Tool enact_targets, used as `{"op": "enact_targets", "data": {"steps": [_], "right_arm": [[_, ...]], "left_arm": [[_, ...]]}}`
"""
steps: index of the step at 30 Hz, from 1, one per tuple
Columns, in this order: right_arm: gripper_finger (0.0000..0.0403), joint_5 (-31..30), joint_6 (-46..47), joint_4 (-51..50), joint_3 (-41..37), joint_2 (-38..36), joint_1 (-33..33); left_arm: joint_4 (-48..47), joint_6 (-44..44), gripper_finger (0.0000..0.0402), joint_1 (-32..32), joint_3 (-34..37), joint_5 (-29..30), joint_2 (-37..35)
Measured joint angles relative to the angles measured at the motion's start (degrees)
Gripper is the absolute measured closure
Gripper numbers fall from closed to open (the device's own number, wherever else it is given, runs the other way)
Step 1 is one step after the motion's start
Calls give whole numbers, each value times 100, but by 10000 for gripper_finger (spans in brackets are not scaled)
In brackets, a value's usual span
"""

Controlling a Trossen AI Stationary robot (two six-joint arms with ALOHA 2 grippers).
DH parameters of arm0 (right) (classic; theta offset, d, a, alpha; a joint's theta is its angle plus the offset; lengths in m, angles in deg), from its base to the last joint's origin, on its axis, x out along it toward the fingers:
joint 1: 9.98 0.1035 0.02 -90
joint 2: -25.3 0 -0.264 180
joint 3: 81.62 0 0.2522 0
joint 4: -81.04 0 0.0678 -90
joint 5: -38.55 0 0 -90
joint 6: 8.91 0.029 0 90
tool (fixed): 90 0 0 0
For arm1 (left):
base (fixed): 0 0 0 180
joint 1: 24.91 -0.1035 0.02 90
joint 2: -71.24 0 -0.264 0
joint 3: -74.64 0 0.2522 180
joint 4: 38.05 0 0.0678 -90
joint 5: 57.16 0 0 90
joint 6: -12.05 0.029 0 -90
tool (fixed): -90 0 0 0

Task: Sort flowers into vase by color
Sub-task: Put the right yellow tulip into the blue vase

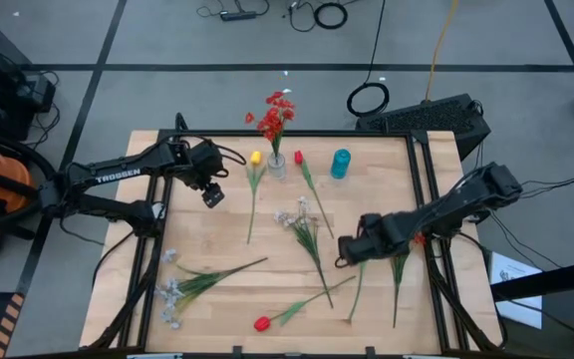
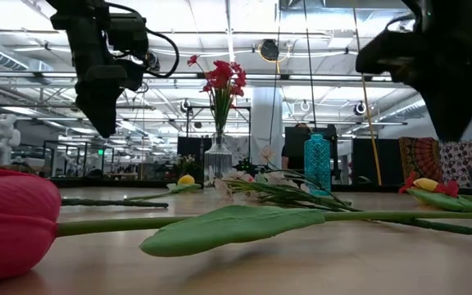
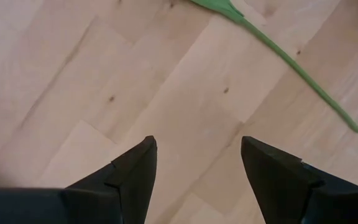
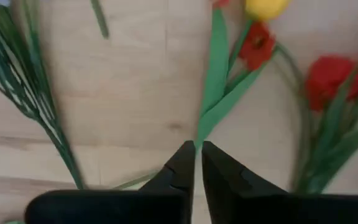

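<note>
A clear glass vase (image 1: pixel 277 166) at the table's far middle holds red flowers (image 1: pixel 277 112); a teal vase (image 1: pixel 340 163) stands to its right. On the wood lie a yellow tulip (image 1: pixel 256 158), a red tulip (image 1: pixel 298 157), a white spray (image 1: pixel 300 215), another white spray (image 1: pixel 172 295) and a red tulip (image 1: pixel 262 323). A yellow tulip (image 4: pixel 265 6) and red flowers (image 4: pixel 328 71) lie partly under my right arm. My left gripper (image 1: pixel 212 196) hangs open over bare wood (image 3: pixel 197 155). My right gripper (image 1: pixel 345 251) is shut above that yellow tulip's leaf tip (image 4: pixel 199 140), off the table (image 2: pixel 453 135).
Loose green stems (image 1: pixel 357 289) run toward the near edge on the right. One stem (image 3: pixel 303 68) lies beyond my left fingers. The table's near left and far left corners (image 1: pixel 157 150) show bare wood. Dark frame rails (image 1: pixel 422 179) border both sides.
</note>
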Motion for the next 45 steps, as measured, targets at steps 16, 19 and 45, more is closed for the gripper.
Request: {"op": "enact_targets", "data": {"steps": [16, 19, 45], "right_arm": [[258, -32, 426, 1582, -1422, 4, 20], [253, -35, 350, 1966, -1729, 4, -48], [400, -2549, -2556, 3698, -1812, -1216, -275]], "left_arm": [[12, 212, 162, -8, 0, -83, 0], [12, -17, 162, -10, 0, -86, 0], [278, -209, 162, -10, 0, -263, 2]]}}
